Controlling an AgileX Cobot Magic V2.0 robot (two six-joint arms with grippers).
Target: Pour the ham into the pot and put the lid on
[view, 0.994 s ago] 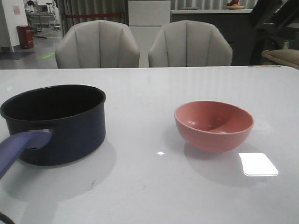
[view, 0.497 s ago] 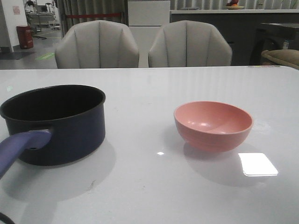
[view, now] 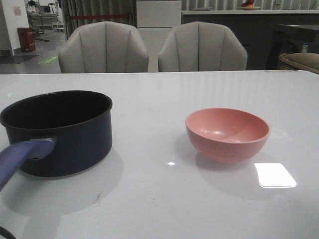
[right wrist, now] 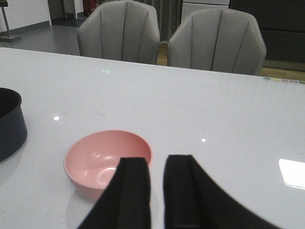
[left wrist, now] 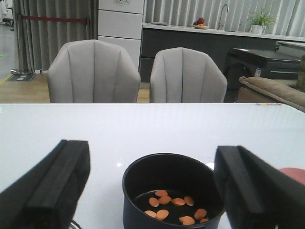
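The dark navy pot (view: pixel 65 134) with its purple-blue handle (view: pixel 20 157) stands at the table's left. In the left wrist view several orange-pink ham slices (left wrist: pixel 164 200) lie on the pot's floor (left wrist: pixel 171 174). My left gripper (left wrist: pixel 151 167) hovers on the near side of the pot, open wide, its jaws empty. The pink bowl (view: pixel 228 134) stands upright and empty at the right. My right gripper (right wrist: pixel 156 164) is well short of the bowl (right wrist: pixel 102 157), open by a narrow gap with nothing between its fingers. A thin curved rim (left wrist: pixel 74 224) shows next to the pot; I cannot tell whether it is the lid.
The white table (view: pixel 164 199) carries a bright window reflection (view: pixel 275 175) right of the bowl. Two grey chairs (view: pixel 104 47) stand behind its far edge. Neither arm shows in the front view. The pot's edge (right wrist: pixel 9 126) appears in the right wrist view.
A dark arm at the upper right of the front view has pulled out of sight. The bowl has not moved. The pot has not moved.
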